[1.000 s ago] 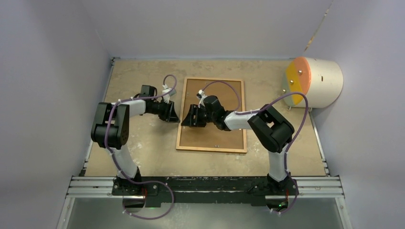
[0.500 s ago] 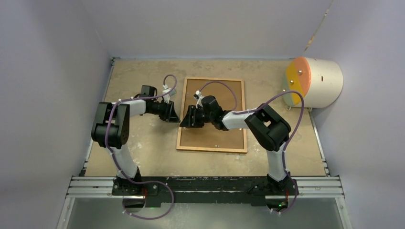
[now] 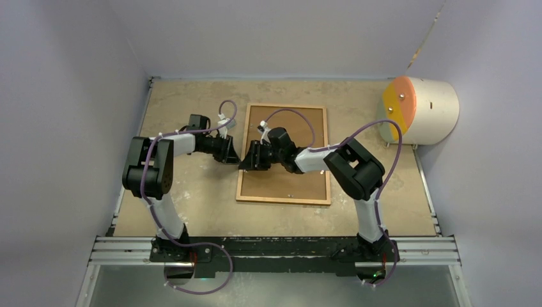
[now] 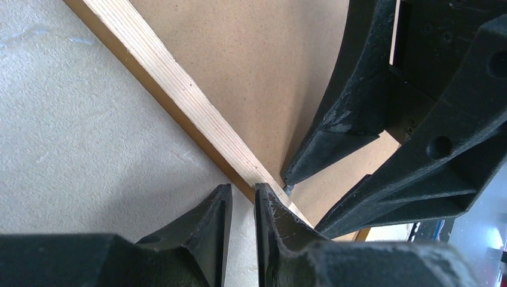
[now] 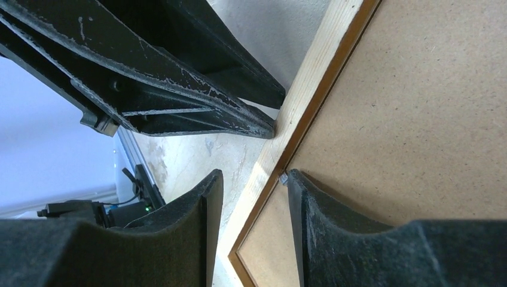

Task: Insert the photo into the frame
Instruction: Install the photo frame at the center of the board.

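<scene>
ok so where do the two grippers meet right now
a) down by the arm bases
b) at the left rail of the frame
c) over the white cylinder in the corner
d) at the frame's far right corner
b: the left gripper and right gripper have their tips together at the left rail of the frame, and the right wrist view shows its fingers straddling that rail.

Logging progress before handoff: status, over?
Left gripper narrowly open at frame outer edge. Right gripper open, straddling that rail. Backing board fills frame; photo not in view.
</scene>
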